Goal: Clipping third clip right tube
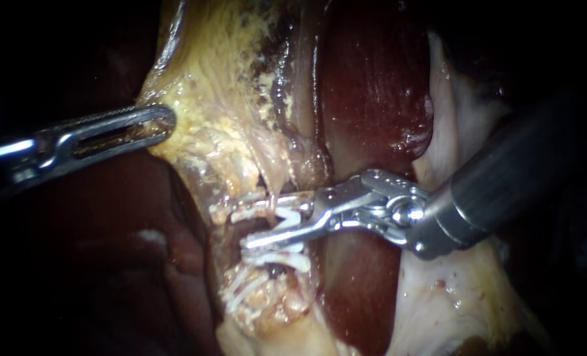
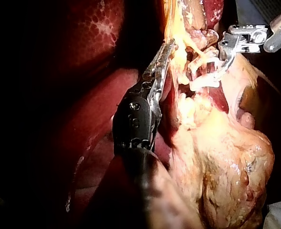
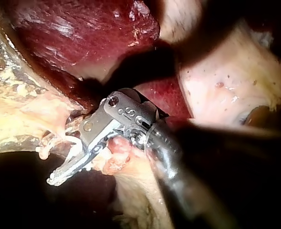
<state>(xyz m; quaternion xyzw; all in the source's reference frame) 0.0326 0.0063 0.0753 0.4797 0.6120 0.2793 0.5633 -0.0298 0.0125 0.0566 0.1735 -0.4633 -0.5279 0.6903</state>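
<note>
Right now, my left instrument (image 1: 165,125) comes in from the left side of the endoscope view. Its long shiny metal pincer is pressed together on the edge of the pale yellow fatty tissue (image 1: 221,86) and pinches it. In the left wrist view, the same instrument (image 2: 166,50) nips that yellow tissue (image 2: 216,157) at its thin edge.

My right instrument (image 1: 261,224) comes in from the right. Its pincer is spread wide, and a small white V-shaped clip (image 1: 286,217) sits in the gap and touches both jaws. So the pincer holds that clip. A thin pale tube (image 1: 275,191) runs down from the yellow tissue into the gap between the two jaws. I cannot tell if this is the right tube.

Two more white clips are close by. One upper white clip (image 1: 240,214) lies just beside the top jaw. One lower white clip (image 1: 283,259) lies just under the bottom jaw.

The dark red smooth liver (image 1: 372,99) lies behind the right instrument. In the right wrist view, the right instrument (image 3: 64,162) reaches toward the yellow tissue (image 3: 21,109), with the liver (image 3: 83,28) ahead of it.
</note>
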